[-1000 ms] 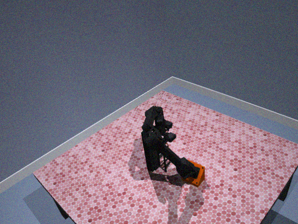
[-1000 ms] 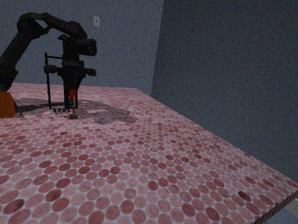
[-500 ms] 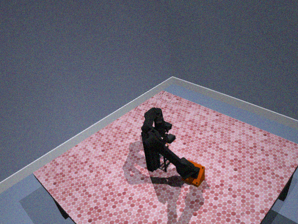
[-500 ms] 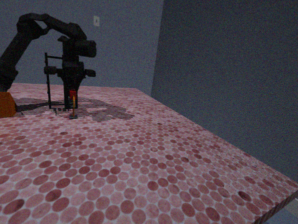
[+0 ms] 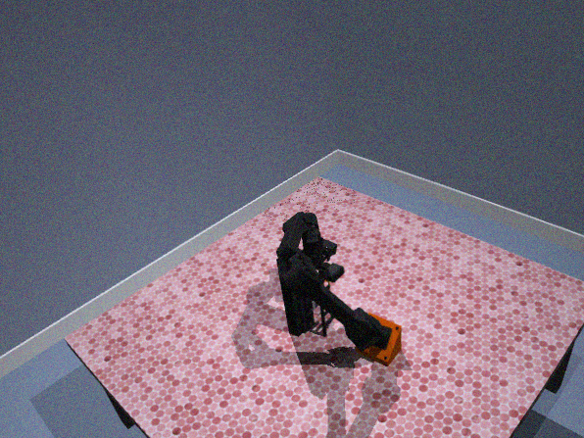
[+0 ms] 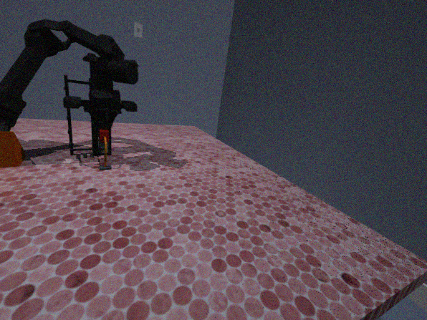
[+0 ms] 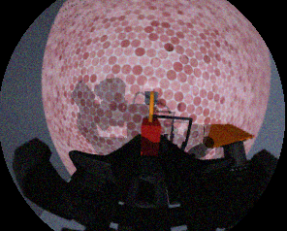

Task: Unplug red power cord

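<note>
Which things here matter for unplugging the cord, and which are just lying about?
For the job: red plug, held in the gripper; cord; power strip, hard to make out.
Lying about: orange block; black stand; wall plate.

Black arm [image 5: 314, 283], orange base block [image 5: 389, 344], red plug [image 6: 104, 134] (yellow cord [image 6: 105, 153]), pink-and-red dotted table top [image 6: 215, 235].

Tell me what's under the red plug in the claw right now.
Below the red plug gripped in the claw, a yellow cord drops to a small dark piece on the dotted table. The claw's fingers hide the plug's underside and prongs.
</note>
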You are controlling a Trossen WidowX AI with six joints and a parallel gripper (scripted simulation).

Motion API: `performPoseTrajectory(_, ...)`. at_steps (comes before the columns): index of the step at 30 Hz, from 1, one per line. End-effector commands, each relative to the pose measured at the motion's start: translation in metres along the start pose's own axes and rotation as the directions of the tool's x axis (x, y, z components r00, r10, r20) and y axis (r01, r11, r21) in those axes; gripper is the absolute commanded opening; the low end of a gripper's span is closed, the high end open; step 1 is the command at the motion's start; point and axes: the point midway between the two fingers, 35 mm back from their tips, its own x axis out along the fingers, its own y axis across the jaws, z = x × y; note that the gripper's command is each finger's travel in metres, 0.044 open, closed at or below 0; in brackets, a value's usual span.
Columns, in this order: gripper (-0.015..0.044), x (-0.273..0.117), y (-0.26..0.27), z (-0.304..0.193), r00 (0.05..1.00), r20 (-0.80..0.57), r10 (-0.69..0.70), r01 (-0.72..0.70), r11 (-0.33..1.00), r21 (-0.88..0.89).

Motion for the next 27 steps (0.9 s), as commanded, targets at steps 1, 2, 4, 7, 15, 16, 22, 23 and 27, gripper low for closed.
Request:
performPoseTrajectory(1,0.0035,0.0,0.0,0.0,1.0,0.0,-0.002,0.002,1.0,0.002)
performPoseTrajectory(2,0.0028,0.0,0.0,0.0,1.0,0.0,-0.002,0.002,1.0,0.002)
performPoseTrajectory(4,0.0,0.0,0.0,0.0,1.0,0.0,-0.002,0.002,1.0,0.002)
performPoseTrajectory(7,0.0,0.0,0.0,0.003,1.0,0.0,-0.002,0.002,1.0,0.002)
performPoseTrajectory(15,0.0,-0.001,0.001,0.015,1.0,0.001,-0.001,0.001,1.0,0.003)
performPoseTrajectory(16,0.0,-0.001,0.001,0.016,1.0,0.001,-0.001,0.001,1.0,0.003)
performPoseTrajectory(22,0.0,-0.002,0.002,0.026,1.0,0.002,-0.001,0.001,1.0,0.003)
performPoseTrajectory(23,0.0,-0.002,0.002,0.028,1.0,0.002,-0.001,0.001,1.0,0.004)
performPoseTrajectory(27,0.0,-0.003,0.002,0.034,1.0,0.002,-0.001,0.001,1.0,0.004)
